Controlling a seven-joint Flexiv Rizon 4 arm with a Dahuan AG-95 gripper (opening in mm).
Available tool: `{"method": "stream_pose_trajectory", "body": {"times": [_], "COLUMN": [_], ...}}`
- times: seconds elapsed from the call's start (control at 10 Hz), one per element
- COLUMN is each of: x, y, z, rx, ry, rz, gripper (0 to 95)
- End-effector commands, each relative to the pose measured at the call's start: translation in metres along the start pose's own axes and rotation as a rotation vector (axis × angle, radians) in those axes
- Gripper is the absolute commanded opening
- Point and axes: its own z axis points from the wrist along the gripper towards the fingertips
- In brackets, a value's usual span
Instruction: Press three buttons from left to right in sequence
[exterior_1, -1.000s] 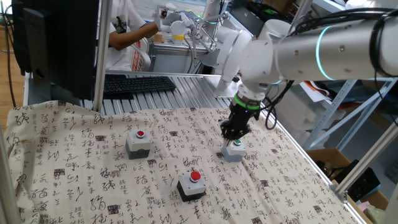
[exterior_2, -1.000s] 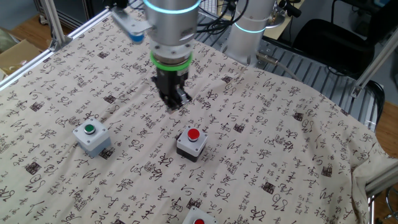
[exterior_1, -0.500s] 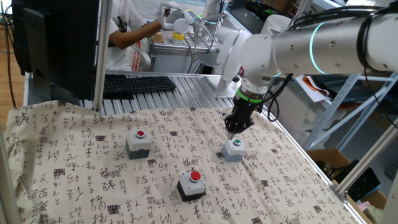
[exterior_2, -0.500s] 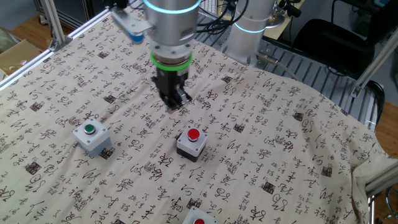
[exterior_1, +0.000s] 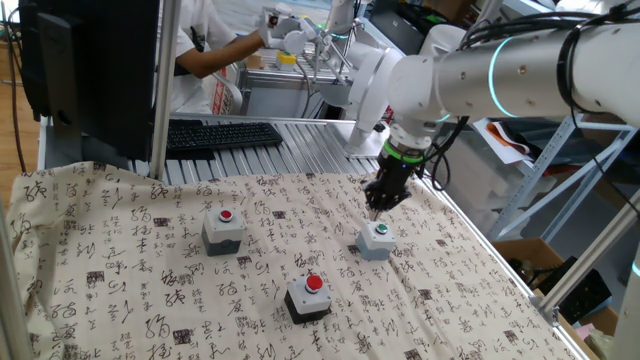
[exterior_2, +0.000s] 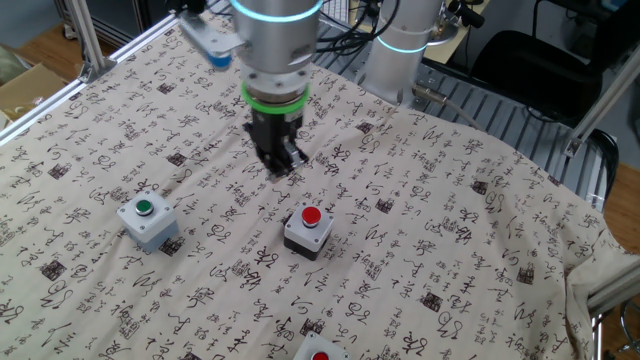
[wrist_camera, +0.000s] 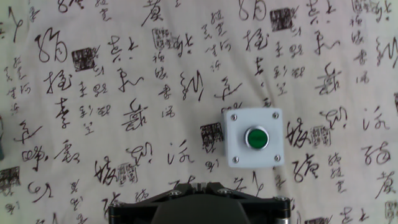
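Gripper (exterior_1: 381, 203) is moving level toward the green-button box (exterior_1: 377, 240), now hanging clear above and slightly behind it, at the same height as a second ago. Reading that as the press still to come and the arm approaching. Fingers are closed, a fixed view is showing the tips. Grey small-red box (exterior_1: 223, 229) is sitting left, red dome box (exterior_1: 309, 297) nearest front, all on the printed cloth (exterior_1: 120, 280), well apart

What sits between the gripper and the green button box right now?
Nothing visible. The gripper hangs above the green button box, with only bare patterned cloth around the box in the hand view.
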Motion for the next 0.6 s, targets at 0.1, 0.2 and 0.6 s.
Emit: {"method": "stream_pose_trajectory", "body": {"times": [0.1,0.2,0.6], "x": [-0.003,-0.007,-0.014], "y": [-0.007,-0.011,-0.021], "z": [0.005,0.009,0.017], "rx": [0.009,0.004,-0.003], "ry": [-0.008,-0.009,-0.015], "rz": [-0.011,-0.019,-0.039], "gripper": [0.0,0.0,0.0]}}
